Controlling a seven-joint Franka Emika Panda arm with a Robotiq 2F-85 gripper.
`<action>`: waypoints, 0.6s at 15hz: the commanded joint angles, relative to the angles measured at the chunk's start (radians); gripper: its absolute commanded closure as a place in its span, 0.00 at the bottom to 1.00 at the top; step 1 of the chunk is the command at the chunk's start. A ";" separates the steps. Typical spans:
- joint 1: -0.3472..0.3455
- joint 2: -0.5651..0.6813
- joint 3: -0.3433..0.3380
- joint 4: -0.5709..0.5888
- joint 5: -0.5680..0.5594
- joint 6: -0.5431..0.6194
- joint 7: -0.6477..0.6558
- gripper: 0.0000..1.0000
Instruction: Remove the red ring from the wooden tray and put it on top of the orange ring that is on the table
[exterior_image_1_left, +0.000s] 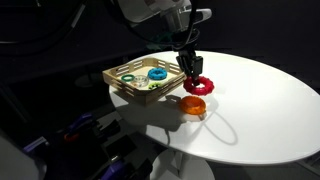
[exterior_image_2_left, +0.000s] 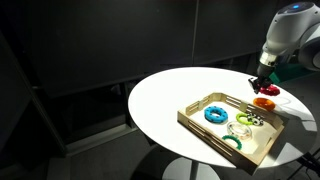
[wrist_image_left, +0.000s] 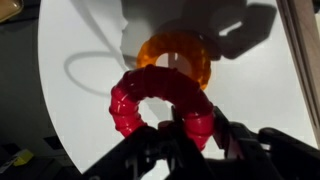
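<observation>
One red ring (wrist_image_left: 140, 90) is clamped in the gripper (wrist_image_left: 190, 128), offset 7 o'clock from the orange ring (wrist_image_left: 167, 46); slippage is risked.

Glossy red ring (exterior_image_1_left: 197, 87) aloft over orange ring (exterior_image_1_left: 193, 105) on white table (exterior_image_1_left: 262, 100), wooden tray (exterior_image_1_left: 115, 80) nearby

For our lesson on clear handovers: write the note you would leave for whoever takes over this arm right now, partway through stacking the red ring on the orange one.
Gripper: shut on the red ring, which appears to be held just off the table.
Where things are: the red ring is outside the wooden tray, close beside the orange ring, which lies flat on the table.
Done: the red ring is out of the tray.
Left: centre it over the orange ring, lower it, release.
</observation>
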 joint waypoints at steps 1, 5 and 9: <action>-0.010 -0.027 -0.002 -0.049 -0.056 -0.005 0.048 0.90; -0.012 -0.014 -0.002 -0.052 -0.100 0.002 0.078 0.90; -0.014 -0.014 0.001 -0.051 -0.141 0.001 0.109 0.42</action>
